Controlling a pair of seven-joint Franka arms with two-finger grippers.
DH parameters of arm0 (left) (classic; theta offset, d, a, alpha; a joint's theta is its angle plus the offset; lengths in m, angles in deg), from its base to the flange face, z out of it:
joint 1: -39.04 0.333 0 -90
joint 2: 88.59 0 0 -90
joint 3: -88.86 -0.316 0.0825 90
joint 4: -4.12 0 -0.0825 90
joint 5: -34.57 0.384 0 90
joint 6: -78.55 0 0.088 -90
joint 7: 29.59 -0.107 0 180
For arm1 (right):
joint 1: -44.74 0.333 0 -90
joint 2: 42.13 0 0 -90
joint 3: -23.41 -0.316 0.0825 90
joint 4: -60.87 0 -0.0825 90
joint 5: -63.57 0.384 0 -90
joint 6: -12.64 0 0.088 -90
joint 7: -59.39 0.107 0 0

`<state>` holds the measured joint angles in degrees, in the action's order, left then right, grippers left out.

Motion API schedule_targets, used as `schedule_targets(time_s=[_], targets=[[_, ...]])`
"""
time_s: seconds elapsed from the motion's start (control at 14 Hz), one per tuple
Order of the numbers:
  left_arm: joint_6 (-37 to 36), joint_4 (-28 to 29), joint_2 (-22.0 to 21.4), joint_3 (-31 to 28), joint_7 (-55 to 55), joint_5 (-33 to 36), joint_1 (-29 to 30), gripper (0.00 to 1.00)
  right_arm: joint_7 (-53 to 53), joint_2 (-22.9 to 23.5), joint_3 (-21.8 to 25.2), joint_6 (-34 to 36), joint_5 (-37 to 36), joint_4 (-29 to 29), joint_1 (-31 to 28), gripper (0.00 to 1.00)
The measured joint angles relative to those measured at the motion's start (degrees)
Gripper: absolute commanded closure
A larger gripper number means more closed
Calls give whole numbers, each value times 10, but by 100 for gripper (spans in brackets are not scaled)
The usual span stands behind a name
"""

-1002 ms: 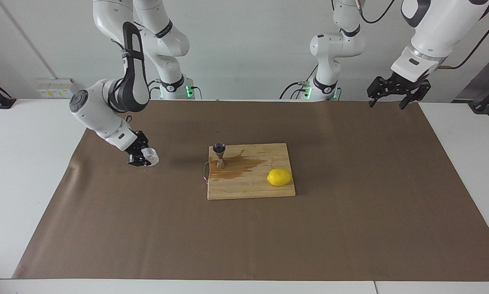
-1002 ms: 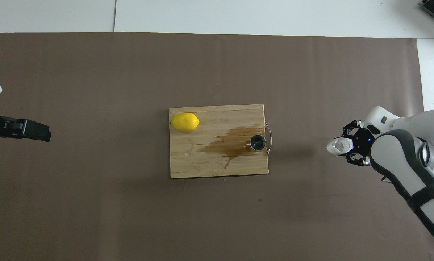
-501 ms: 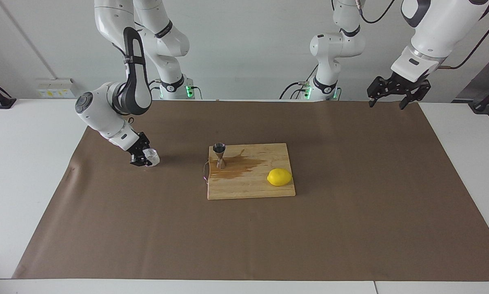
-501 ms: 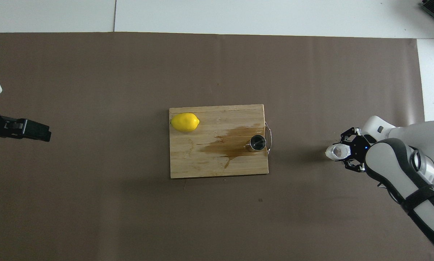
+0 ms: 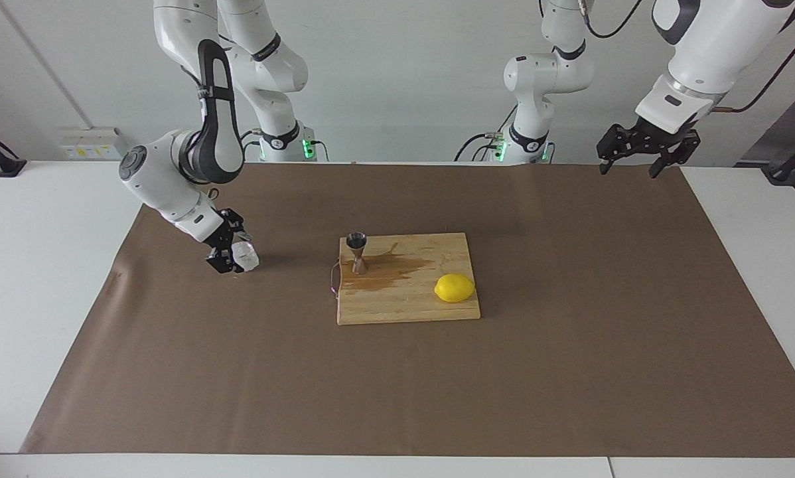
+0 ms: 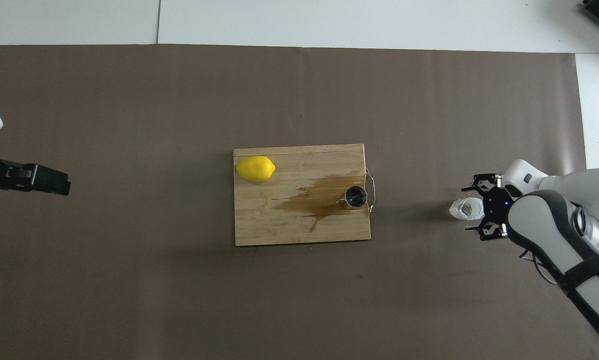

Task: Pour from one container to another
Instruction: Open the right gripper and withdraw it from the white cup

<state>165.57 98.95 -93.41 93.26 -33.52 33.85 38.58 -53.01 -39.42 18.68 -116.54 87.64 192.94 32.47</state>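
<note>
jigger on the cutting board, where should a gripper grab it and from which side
Probably at the narrow waist of the jigger, with the gripper coming in level from the side. It stands upright, two cones joined at a thin middle, so fingers closed there sit between the flares. Come from the right arm's end of the cutting board, where it stands near the edge, away from the lemon.

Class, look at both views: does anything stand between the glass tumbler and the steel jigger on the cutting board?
Nothing visible does. The glass tumbler sits on the brown paper between the right pincer's open fingers. Only bare paper lies between it and the jigger at the cutting board's nearest edge. The lemon lies off that path.
</note>
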Motion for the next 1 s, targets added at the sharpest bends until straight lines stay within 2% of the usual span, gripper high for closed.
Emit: schedule_targets(time_s=[0.21,0.36,0.64,1.0], targets=[[0,0,0,0,0,0,0,0,78,-50,-5,56,-8,-22,3,0],[0,0,0,0,0,0,0,0,150,-73,-7,97,-55,-61,17,0],[0,0,0,0,0,0,0,0,299,-78,-12,107,-87,-163,68,0],[0,0,0,0,0,0,0,0,500,-65,-14,119,-138,-242,100,0]])
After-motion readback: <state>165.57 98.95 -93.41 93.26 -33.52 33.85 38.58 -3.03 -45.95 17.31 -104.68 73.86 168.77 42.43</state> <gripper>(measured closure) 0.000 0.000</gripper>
